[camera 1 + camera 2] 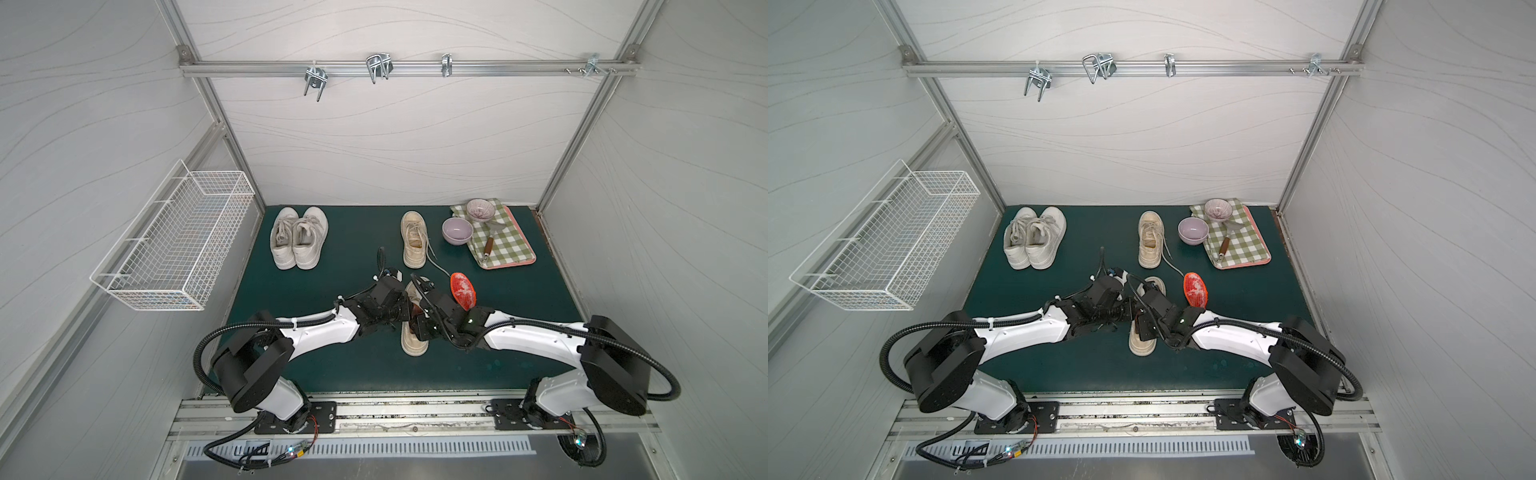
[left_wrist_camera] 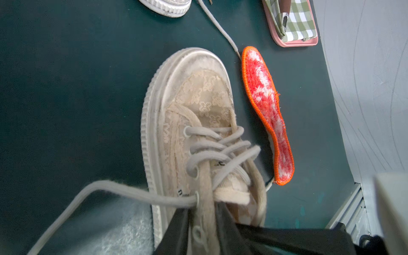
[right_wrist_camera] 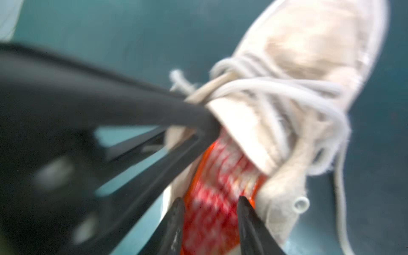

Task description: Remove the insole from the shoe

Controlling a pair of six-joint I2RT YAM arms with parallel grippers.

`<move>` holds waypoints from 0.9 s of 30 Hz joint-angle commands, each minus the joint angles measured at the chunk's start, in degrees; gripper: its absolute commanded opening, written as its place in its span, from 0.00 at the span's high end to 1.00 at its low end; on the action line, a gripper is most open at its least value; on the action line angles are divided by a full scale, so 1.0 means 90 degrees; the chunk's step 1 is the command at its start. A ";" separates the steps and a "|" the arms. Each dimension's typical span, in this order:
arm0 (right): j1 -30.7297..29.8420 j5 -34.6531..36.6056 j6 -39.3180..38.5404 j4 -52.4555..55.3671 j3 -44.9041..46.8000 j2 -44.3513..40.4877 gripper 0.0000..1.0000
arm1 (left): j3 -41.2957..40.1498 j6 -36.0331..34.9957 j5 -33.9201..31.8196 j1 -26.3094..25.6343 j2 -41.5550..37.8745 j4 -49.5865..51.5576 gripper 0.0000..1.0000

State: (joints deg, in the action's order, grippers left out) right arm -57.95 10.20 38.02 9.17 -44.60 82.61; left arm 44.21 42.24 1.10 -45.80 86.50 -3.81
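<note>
The left arm and right arm meet over a beige shoe at the middle of the dark green bench. The shoe is lace-patterned cloth on a ribbed, scuffed white rubber sole, with thick grey laces hanging slack. In its mouth sits the insole, a fuzzy red-and-white pad with an orange stitched rim, its end showing under the tongue. The left end effector comes in from the shoe's left, its black fingers pinching the eyelet strip at the shoe's mouth. The right end effector points into the opening, its pointed fingertips set apart with the insole between them. That wrist view is blurred, and whether they grip it cannot be told. Both forearms lie low and nearly level, wrists turned towards each other. A loose insole in the same red and orange lies on the bench just beside the shoe, on its right. Further back stand a pair of white sneakers, a second beige shoe, a mauve bowl and a pink tray bearing a green check cloth, a speckled bowl and a spatula. Pale grey walls with wavy lines close the cell in. A white wire basket hangs on the left wall, and a metal rail with hooks crosses the back.
</note>
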 commanded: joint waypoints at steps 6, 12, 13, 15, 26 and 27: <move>0.0111 0.0993 0.0451 0.0929 -0.0057 0.0189 0.52 | 0.0152 0.0092 0.0113 0.0047 0.0211 -0.0267 0.84; 0.0165 0.1064 0.0289 0.1361 -0.0483 0.0790 0.49 | -0.0017 0.0196 0.0187 0.0046 0.0166 -0.0462 0.89; 0.0170 0.1064 0.0277 0.1416 -0.0571 0.0909 0.48 | -0.0036 0.0183 0.0184 0.0049 0.0129 -0.0480 0.90; 0.0174 0.1045 0.0247 0.1488 -0.0742 0.1129 0.47 | -0.0081 0.0178 0.0198 0.0049 0.0070 -0.0501 0.91; 0.0185 0.1248 0.0425 0.2673 -0.1825 0.2328 0.41 | -0.0625 0.0359 0.0286 0.0048 -0.0288 -0.0895 1.00; 0.0185 0.1129 0.0391 0.2685 -0.1895 0.2453 0.41 | -0.0659 0.0384 0.0305 0.0045 -0.0309 -0.0929 1.00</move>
State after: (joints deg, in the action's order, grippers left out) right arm -57.23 19.03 40.73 27.31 -61.54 99.42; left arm 39.13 44.23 3.46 -45.52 85.43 -9.67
